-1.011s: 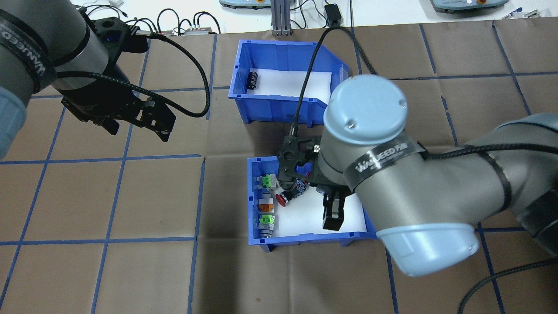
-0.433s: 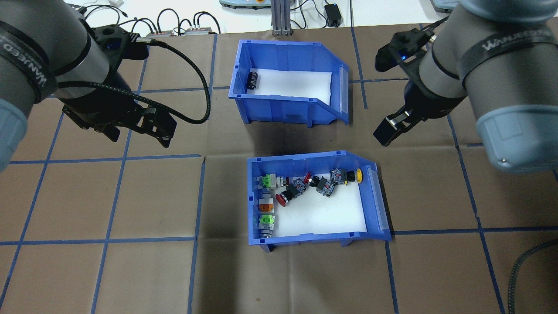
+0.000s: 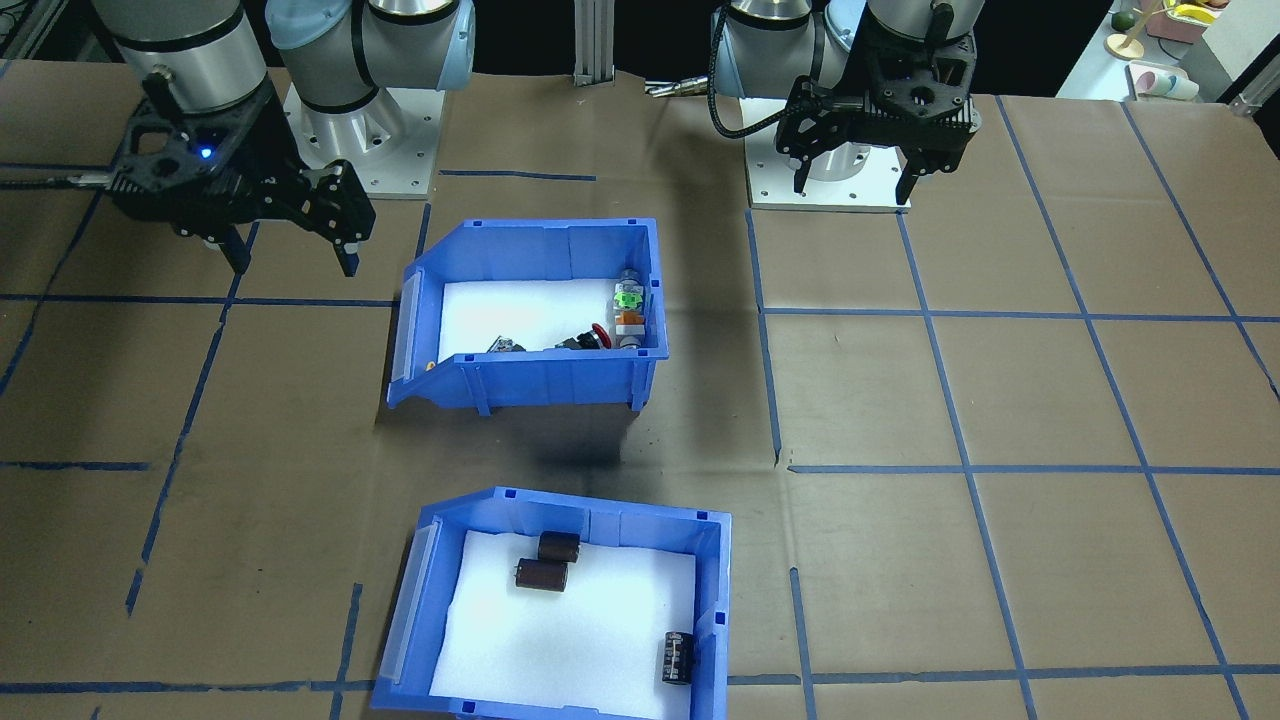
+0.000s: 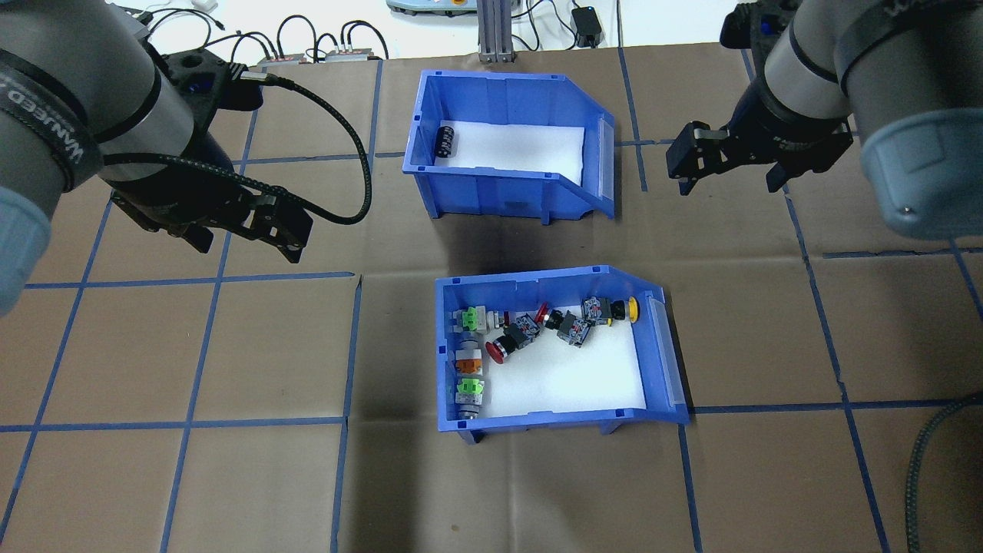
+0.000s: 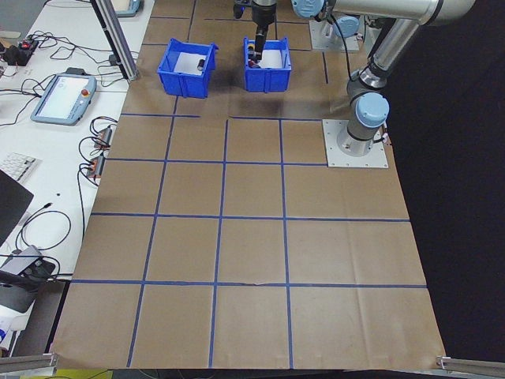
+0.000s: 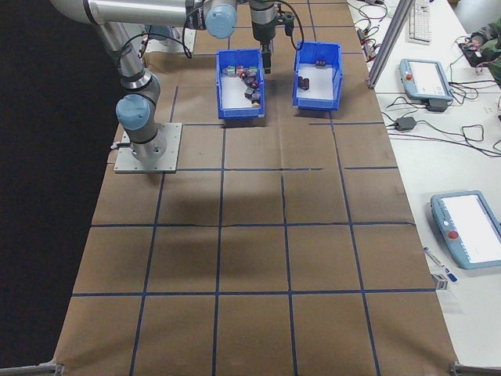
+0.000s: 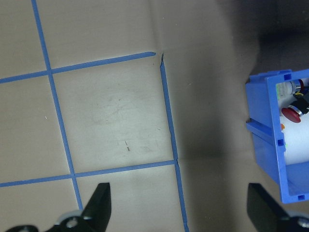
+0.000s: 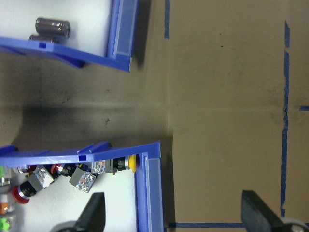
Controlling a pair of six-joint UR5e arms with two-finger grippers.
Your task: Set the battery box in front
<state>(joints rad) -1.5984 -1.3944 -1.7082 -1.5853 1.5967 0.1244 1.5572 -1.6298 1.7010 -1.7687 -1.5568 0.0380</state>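
Observation:
The battery box (image 4: pixel 499 188) is a blue bin with a white foam liner, at the far middle of the table, its sloped lip facing right. From overhead one dark cell (image 4: pixel 445 142) shows; the front-facing view shows three cells (image 3: pixel 542 575) inside the battery box (image 3: pixel 715 570). My right gripper (image 4: pixel 728 184) hangs open and empty to the right of the box, apart from it. My left gripper (image 4: pixel 247 247) hangs open and empty well to its left. In the right wrist view the battery box (image 8: pixel 72 53) lies at the top left, beyond the open gripper (image 8: pixel 174 217).
A second blue bin (image 4: pixel 453 418) with coloured push-buttons (image 4: pixel 499 349) stands just nearer me than the battery box. In the left wrist view its corner (image 7: pixel 263 145) shows. A metal post (image 4: pixel 491 31), cables and control boxes line the far edge.
My right gripper has risen from well above the push-button bin and swung far right, level with the battery box. The left arm has hardly moved.

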